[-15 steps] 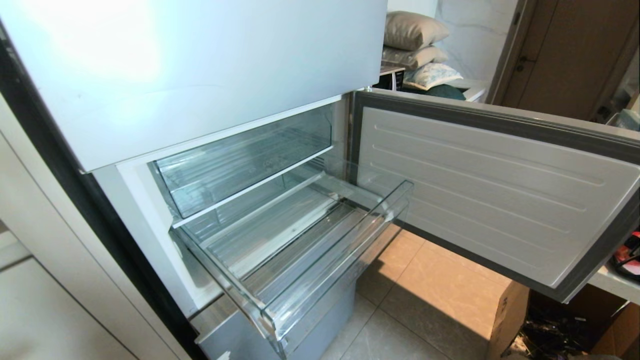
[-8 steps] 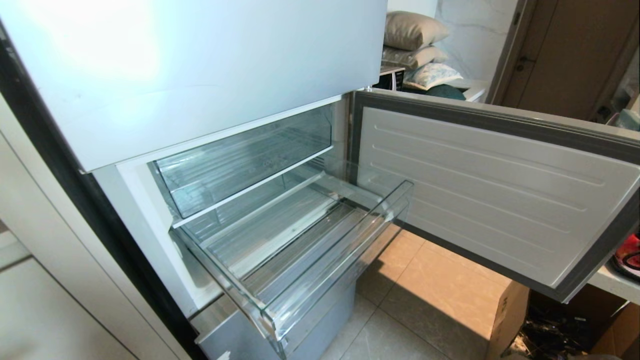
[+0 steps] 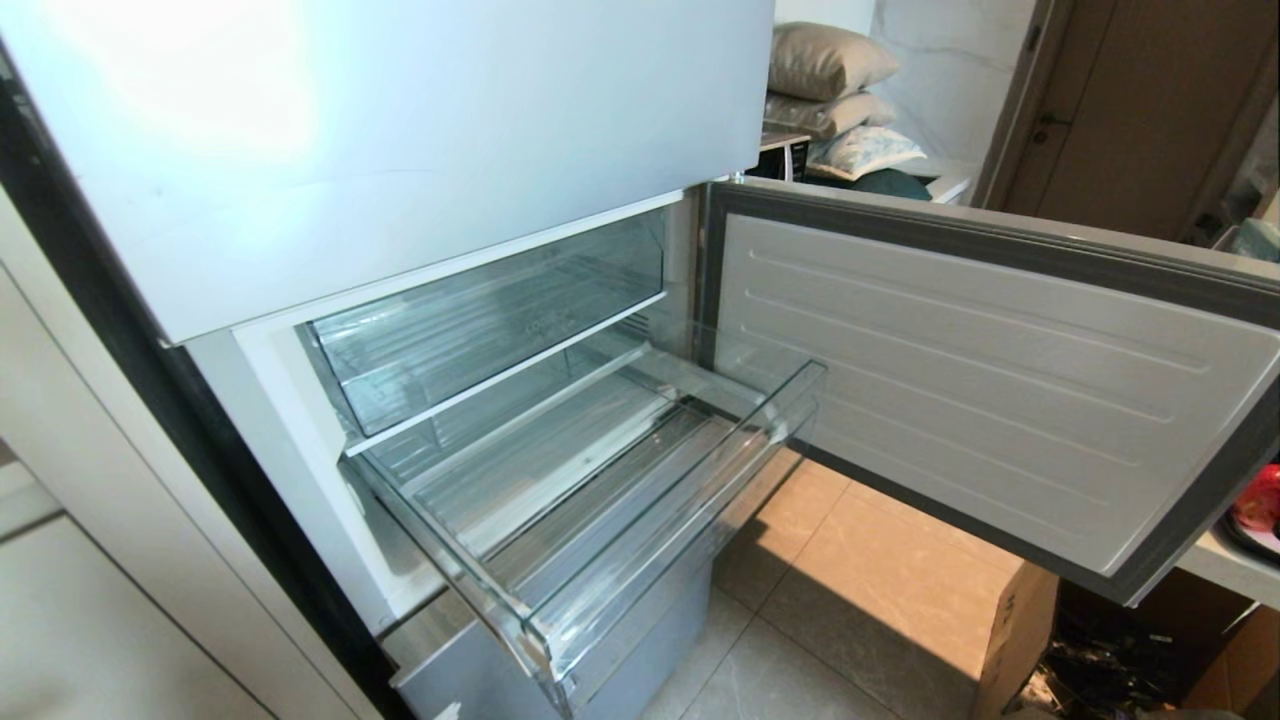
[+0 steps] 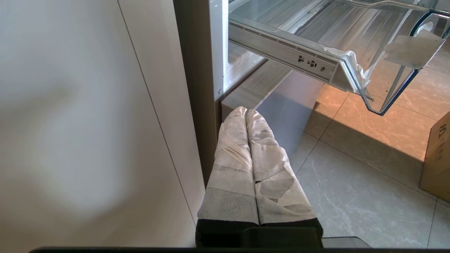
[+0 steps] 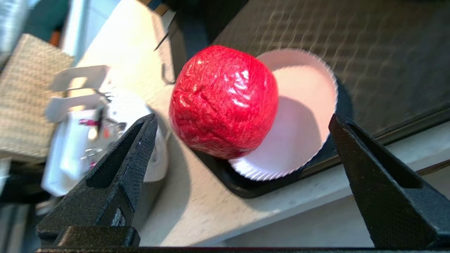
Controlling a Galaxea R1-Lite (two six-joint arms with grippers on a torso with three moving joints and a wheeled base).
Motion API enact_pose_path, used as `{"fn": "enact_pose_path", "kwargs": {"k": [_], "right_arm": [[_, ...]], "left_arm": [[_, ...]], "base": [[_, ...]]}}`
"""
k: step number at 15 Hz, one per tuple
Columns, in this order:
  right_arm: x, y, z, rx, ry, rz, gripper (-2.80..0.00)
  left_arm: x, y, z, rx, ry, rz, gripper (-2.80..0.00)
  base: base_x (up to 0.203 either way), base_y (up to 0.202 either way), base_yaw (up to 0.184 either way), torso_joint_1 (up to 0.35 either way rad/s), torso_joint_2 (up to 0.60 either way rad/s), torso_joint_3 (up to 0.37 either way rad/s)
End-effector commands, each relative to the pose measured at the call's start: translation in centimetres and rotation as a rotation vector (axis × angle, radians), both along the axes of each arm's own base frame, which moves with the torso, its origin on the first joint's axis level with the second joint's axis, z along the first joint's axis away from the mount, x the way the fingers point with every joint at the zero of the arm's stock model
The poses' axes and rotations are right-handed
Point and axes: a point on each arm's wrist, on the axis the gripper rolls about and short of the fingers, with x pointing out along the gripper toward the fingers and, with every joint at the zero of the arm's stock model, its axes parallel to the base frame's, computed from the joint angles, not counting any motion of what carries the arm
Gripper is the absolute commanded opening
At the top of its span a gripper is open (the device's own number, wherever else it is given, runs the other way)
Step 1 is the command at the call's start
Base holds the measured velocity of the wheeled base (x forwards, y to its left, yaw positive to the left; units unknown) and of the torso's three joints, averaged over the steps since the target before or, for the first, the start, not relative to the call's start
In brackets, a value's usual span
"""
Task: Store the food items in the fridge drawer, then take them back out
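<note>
Drawer (image 3: 600,520) sticks out, long axis running 8 to 2 o'clock. Right gripper (image 5: 242,130) gapes wide before the apple (image 5: 223,102); left gripper (image 4: 246,112) is closed, empty.

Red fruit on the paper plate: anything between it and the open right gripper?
Nothing visible. The right gripper stands open with the red fruit ahead in the gap between its fingers, on the paper plate in a black tray.

Glossy red apple (image 5: 223,102) between black, cross-hatched right gripper (image 5: 242,123) fingers (image 5: 123,165); beyond it, white fluted paper plate (image 5: 302,119) on black tray (image 5: 246,188); grey-white taped left gripper (image 4: 246,111); clear ribbed fridge drawer (image 3: 640,560).
</note>
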Motion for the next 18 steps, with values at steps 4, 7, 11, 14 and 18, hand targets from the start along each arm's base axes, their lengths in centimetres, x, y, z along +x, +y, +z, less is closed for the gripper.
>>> {"fn": "enact_pose_path", "kwargs": {"k": [4, 7, 11, 14, 18], "right_arm": [[-1.8, -2.7, 0.3, 0.127, -0.132, 0.149, 0.00], [-1.2, -4.2, 0.1, 0.131, -0.137, 0.149, 0.00], [-1.1, -4.9, -0.6, 0.178, -0.151, 0.143, 0.00], [-0.9, -5.0, -0.4, 0.180, -0.163, 0.172, 0.00], [-0.4, -5.6, -0.4, 0.175, -0.178, 0.179, 0.00]], "left_arm": [[0.0, 0.0, 0.0, 0.000, 0.001, 0.001, -2.80], [0.0, 0.0, 0.0, 0.000, 0.001, 0.000, -2.80], [0.0, 0.0, 0.0, 0.000, 0.001, -0.001, -2.80], [0.0, 0.0, 0.0, 0.000, 0.001, -0.001, -2.80], [0.0, 0.0, 0.0, 0.000, 0.001, -0.001, -2.80]], "base": [[0.000, 0.000, 0.000, 0.000, 0.00, 0.000], [0.000, 0.000, 0.000, 0.000, 0.00, 0.000], [0.000, 0.000, 0.000, 0.000, 0.00, 0.000], [0.000, 0.000, 0.000, 0.000, 0.00, 0.000], [0.000, 0.000, 0.000, 0.000, 0.00, 0.000]]}}
